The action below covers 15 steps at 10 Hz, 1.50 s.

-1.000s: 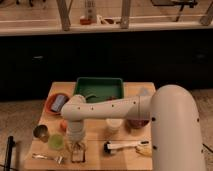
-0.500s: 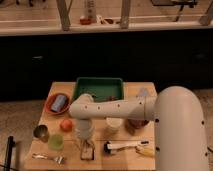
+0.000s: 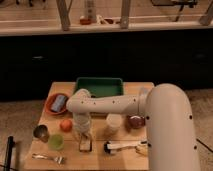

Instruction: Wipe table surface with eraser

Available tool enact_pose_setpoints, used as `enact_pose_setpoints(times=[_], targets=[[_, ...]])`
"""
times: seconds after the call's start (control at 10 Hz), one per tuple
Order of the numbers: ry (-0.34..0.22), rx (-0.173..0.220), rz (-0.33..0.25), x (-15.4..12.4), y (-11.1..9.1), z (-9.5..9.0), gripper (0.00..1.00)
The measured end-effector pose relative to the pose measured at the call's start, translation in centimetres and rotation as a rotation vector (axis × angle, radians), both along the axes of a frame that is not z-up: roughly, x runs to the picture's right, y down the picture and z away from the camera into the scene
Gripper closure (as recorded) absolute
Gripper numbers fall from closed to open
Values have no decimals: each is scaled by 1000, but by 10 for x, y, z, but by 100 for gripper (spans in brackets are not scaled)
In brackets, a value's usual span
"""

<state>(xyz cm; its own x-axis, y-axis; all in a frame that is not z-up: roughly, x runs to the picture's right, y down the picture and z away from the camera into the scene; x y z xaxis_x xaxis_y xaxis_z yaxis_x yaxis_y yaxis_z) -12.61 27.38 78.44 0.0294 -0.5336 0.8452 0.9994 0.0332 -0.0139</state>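
Observation:
The light tan table surface [image 3: 125, 162] fills the lower middle of the camera view. My white arm reaches in from the right and bends down at the table's left half. My gripper [image 3: 84, 138] points straight down, shut on the eraser [image 3: 85, 145]. The eraser is a small block with dark edges and a pale middle, and it rests on the wood near the front. The wrist hides the top of the eraser.
Around the eraser are an orange [image 3: 66, 125], a green cup [image 3: 56, 143], a metal cup [image 3: 41, 133] and a fork [image 3: 48, 158]. To the right are a white cup [image 3: 114, 123] and a white-handled brush [image 3: 125, 146]. A green tray [image 3: 99, 86] and a red bowl [image 3: 56, 104] stand behind.
The gripper and eraser slid right across the table front, away from the green cup, then came back slightly. The other items stayed put.

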Motion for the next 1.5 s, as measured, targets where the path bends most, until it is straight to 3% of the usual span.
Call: enact_pose_setpoints(times=[0.3,0.6,0.8,1.0,1.2,1.5], targets=[[-62,12,8,-20,-4,-13,100],[-112,-17,12,-33,15,-34,100],[-95,-55,21,-24,30,-39,100],[-51,-67,24,-1,33,-37,100],[-2,-62,29,18,31,-30,100],[18,-41,45,23,21,-19,100]])
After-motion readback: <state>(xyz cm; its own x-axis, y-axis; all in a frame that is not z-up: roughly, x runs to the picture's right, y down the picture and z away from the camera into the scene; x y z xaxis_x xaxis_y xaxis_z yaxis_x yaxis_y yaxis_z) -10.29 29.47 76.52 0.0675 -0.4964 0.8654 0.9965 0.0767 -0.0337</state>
